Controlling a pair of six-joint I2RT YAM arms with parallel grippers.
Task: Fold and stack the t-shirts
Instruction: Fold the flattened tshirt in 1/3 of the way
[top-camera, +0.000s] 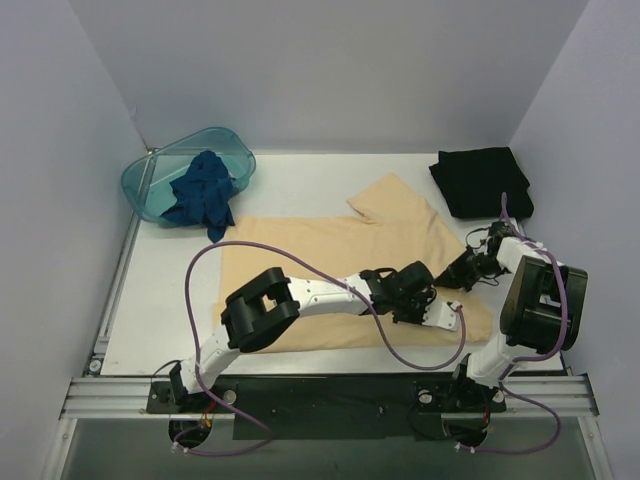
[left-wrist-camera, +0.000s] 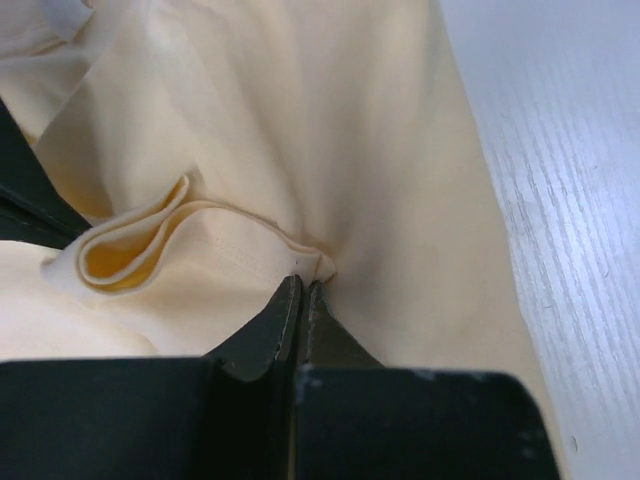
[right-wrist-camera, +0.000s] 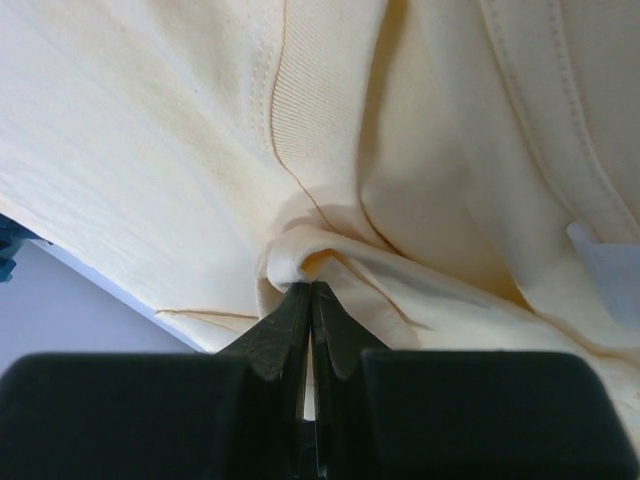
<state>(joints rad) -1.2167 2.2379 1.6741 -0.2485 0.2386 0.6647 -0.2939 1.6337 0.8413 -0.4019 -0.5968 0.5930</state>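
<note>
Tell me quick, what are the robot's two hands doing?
Left gripper: shut on the pale yellow t-shirt.
Right gripper: shut on the pale yellow t-shirt too.

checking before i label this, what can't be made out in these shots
Top view: left arm covers part of the yellow shirt.
Top view: blue shirt bunched in the basin, sleeves untraceable.
Wrist views: left end effector and right end effector hide how many layers they pinch.

Spread shirt (top-camera: 300, 260) lies mid-worktop (top-camera: 290, 180), basin (top-camera: 140, 175) far left with bunched shirt (top-camera: 203, 190) in it, folded shirt (top-camera: 480, 180) far right, left end effector (top-camera: 452, 314) and right end effector (top-camera: 456, 276) on spread shirt's right part.
</note>
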